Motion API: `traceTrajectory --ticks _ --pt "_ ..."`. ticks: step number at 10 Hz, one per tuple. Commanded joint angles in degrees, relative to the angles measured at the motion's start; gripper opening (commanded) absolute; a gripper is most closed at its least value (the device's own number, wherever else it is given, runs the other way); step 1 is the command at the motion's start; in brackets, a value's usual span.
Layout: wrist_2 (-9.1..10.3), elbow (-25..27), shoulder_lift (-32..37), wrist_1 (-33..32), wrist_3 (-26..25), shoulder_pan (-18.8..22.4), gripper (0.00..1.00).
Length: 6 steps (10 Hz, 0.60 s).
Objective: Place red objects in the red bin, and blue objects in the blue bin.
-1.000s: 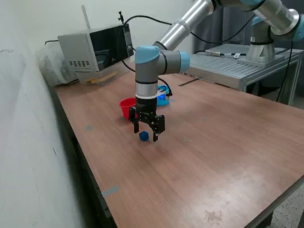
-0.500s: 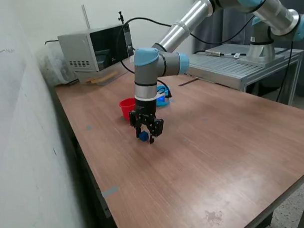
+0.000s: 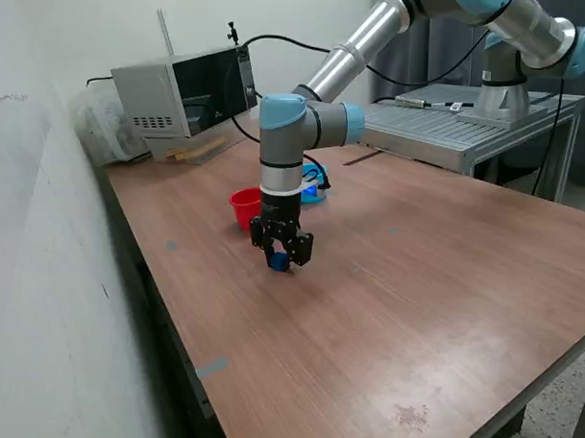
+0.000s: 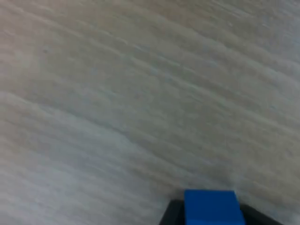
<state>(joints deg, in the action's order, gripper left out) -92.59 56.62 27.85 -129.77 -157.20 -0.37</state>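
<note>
A brown wooden bench (image 3: 386, 280) is seen in the exterior view, with a wall along one long edge. The claw (image 3: 280, 260) is pointed straight down and is held low, right at the bench top, near the wall-side edge and about midway along it. A small dark blue cube (image 3: 277, 262) is seen between the two black fingers (image 3: 300, 250), which are drawn in close on both sides of it. The cube seems to be gripped, but it cannot be told for sure whether the fingers press on it, or whether the cube rests on the bench or is lifted a little. In the wrist view the same blue cube (image 4: 212, 207) is shown with dark finger parts just beside it on both sides, and blurred wood grain is seen all around. A red cup (image 3: 245, 207) is stood upright on the bench just behind the claw, nearer the far end of the bench. A light blue cup (image 3: 314, 191) is set near the red cup, on the exterior view's right of it, and it is partly hidden by the arm (image 3: 282, 142). What is inside the cups cannot be made out. A grey box with a dark front (image 3: 182, 90) is placed at the far corner of the bench, by the wall.
</note>
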Motion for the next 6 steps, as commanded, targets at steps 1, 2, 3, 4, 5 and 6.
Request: traceTrajectory --ticks 1,2,3,4,5,6 --pt "-2.23 0.33 1.84 -0.05 -0.03 0.02 0.00" --pt "-2.76 0.33 4.03 -0.05 0.05 0.02 0.00" --pt "-2.77 0.60 6.06 0.04 0.05 0.02 0.00" --pt "-2.86 1.47 7.73 0.04 0.05 0.02 0.00" --pt "-2.86 2.87 9.23 0.04 0.05 0.02 0.00" --pt "-3.55 4.97 10.72 0.04 -0.03 0.02 0.00"
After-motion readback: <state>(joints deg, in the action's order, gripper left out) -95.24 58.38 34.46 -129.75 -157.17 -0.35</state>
